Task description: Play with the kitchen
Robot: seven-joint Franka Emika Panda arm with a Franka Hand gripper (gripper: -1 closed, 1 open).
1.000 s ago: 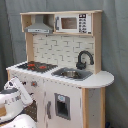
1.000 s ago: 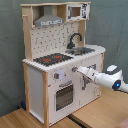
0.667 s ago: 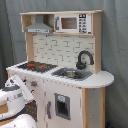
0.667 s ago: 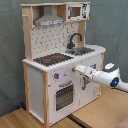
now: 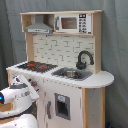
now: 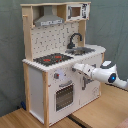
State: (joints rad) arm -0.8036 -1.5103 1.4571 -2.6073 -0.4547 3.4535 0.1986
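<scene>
Against grey drapes, the tall white and light-wood toy kitchen (image 6: pixel 60 60) stands on a wooden tabletop while the robot's white gripper (image 6: pixel 76 67), finger state impossible to tell, has edged closer to the front panel, likely reaching for a knob.

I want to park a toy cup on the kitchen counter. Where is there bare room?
The rounded counter end beyond the sink and faucet is bare. The hob and sink fill the rest. The front by the oven door is crowded by the arm.
</scene>
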